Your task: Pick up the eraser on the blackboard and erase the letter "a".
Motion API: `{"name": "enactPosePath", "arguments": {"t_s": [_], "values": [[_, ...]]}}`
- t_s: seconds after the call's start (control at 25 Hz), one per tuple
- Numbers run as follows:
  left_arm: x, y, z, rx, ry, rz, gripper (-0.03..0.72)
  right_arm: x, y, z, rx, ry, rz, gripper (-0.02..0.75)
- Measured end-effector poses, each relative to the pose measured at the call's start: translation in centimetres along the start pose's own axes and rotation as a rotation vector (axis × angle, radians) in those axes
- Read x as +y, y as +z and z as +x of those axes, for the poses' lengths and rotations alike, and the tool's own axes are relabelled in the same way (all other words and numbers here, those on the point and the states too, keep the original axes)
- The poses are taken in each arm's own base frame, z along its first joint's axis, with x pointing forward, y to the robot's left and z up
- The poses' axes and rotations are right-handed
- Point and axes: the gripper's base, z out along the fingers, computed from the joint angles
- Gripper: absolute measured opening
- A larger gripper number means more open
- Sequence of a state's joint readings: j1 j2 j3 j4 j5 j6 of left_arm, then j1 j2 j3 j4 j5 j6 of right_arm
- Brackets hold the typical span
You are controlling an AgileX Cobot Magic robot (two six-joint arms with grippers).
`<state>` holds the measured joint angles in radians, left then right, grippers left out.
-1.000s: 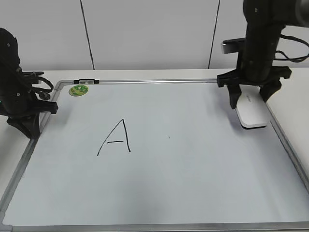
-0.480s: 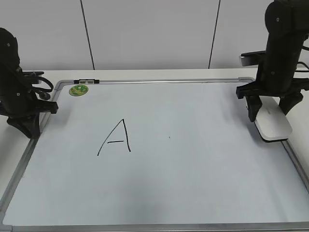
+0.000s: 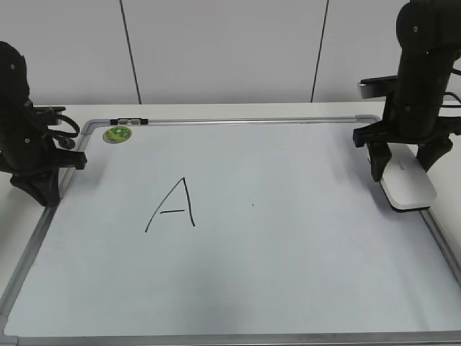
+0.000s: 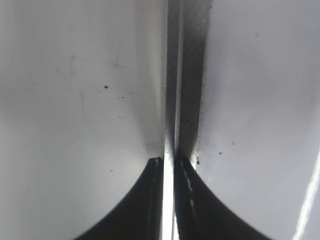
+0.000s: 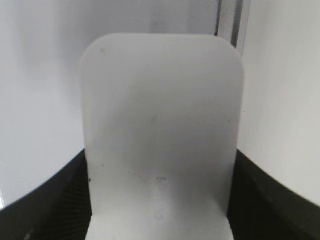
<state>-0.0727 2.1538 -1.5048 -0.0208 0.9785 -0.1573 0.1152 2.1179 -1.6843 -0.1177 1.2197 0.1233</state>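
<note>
The white eraser [image 3: 410, 189] lies low at the whiteboard's [image 3: 288, 288] right edge, by the silver frame. My right gripper [image 3: 401, 171] is shut on it; in the right wrist view the eraser [image 5: 162, 110] fills the space between my black fingers [image 5: 60, 200] of that gripper [image 5: 160, 200]. The small letter "a" does not show; only a tiny dark speck [image 3: 252, 205] marks the board's middle. My left gripper [image 3: 45, 191] sits at the board's left edge, its jaws [image 4: 169, 162] pinched on the metal frame [image 4: 180, 75].
A large capital "A" [image 3: 173, 205] is drawn left of centre. A round green sticker [image 3: 117, 134] sits at the board's far left corner. A white wall stands behind the table.
My right gripper carried the eraser from inside the board rightward to its right edge, then held still. The left arm has not moved.
</note>
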Motion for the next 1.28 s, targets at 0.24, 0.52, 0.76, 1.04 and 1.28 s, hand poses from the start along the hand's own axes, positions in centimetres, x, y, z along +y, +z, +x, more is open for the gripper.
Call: {"name": "enactPosePath", "arguments": {"t_s": [0.24, 0.52, 0.76, 1.04, 1.28], "values": [[0.0, 0.0, 0.0, 0.0, 0.0, 0.0, 0.039, 0.0, 0.0, 0.0, 0.0, 0.001, 0.0, 0.523], [0.0, 0.0, 0.0, 0.0, 0.0, 0.0, 0.039, -0.9, 0.3, -0.1, 0.007, 0.02, -0.001, 0.523], [0.0, 0.0, 0.0, 0.0, 0.0, 0.0, 0.039, -2.2, 0.6, -0.1, 0.02, 0.016, -0.109, 0.523], [0.0, 0.0, 0.0, 0.0, 0.0, 0.0, 0.039, -2.8, 2.1, -0.2, 0.052, 0.023, -0.131, 0.523], [0.0, 0.0, 0.0, 0.0, 0.0, 0.0, 0.039, -2.7, 3.5, -0.4, 0.082, 0.024, -0.132, 0.523]]}}
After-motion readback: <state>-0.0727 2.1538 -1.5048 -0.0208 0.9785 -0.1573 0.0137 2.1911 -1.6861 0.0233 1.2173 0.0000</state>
